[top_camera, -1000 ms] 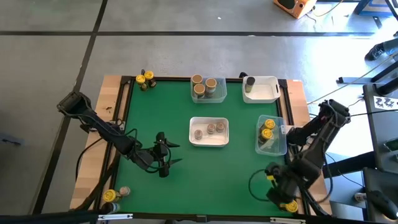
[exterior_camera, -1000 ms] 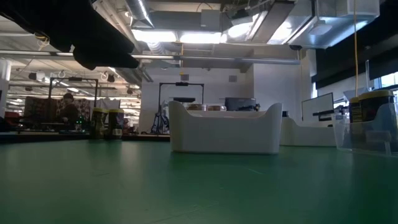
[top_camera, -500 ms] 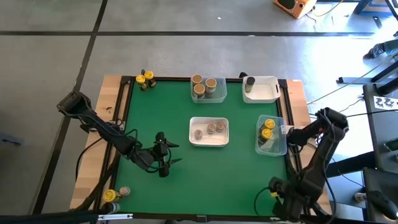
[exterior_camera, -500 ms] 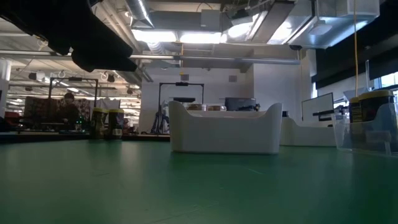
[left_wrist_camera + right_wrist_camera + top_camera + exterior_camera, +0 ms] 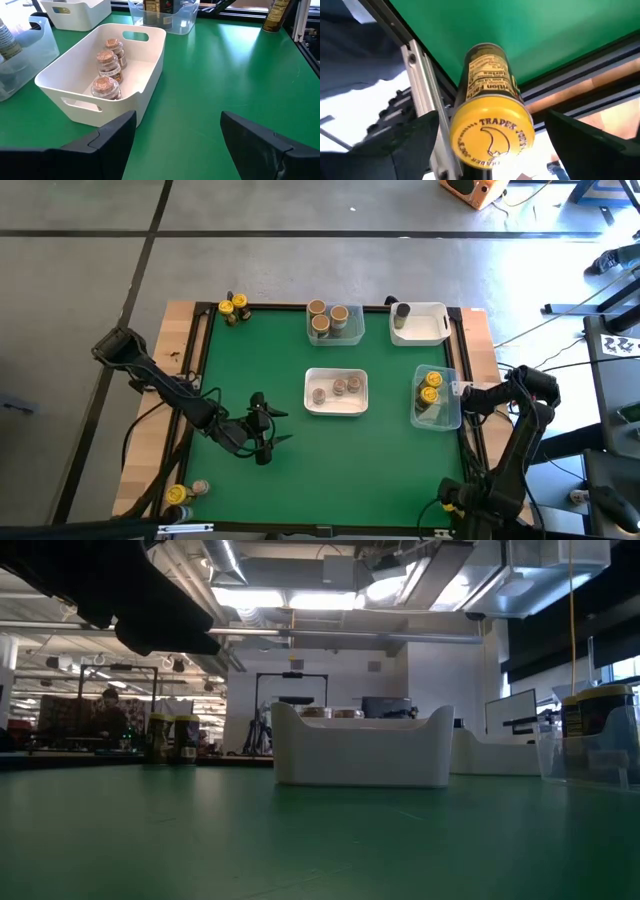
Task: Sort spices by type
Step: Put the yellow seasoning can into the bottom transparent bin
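Observation:
My right gripper (image 5: 492, 150) is open at the table's near right corner (image 5: 462, 508). Its fingers stand on either side of a yellow-lidded spice jar (image 5: 490, 125) without touching it. The jar stands on the mat just inside the table's edge frame and is hidden under the arm in the high view. My left gripper (image 5: 266, 436) waits open over the green mat, left of the middle. It faces a white tray (image 5: 150, 60) holding three tan-lidded jars (image 5: 107, 70). More jars stand at the far left corner (image 5: 234, 308) and the near left corner (image 5: 185, 493).
A clear tray with tan-lidded jars (image 5: 335, 323) and a white tray (image 5: 428, 330) with one grey-lidded jar (image 5: 402, 311) sit at the far edge. A clear tray with yellow-lidded jars (image 5: 436, 398) stands at the right edge. The mat's near half is bare green except at its corners.
My right arm has swung toward the table's near edge, carrying its gripper to the near right corner and over the yellow-lidded jar there, which it now hides in the high view. The left arm and all the trays have kept still.

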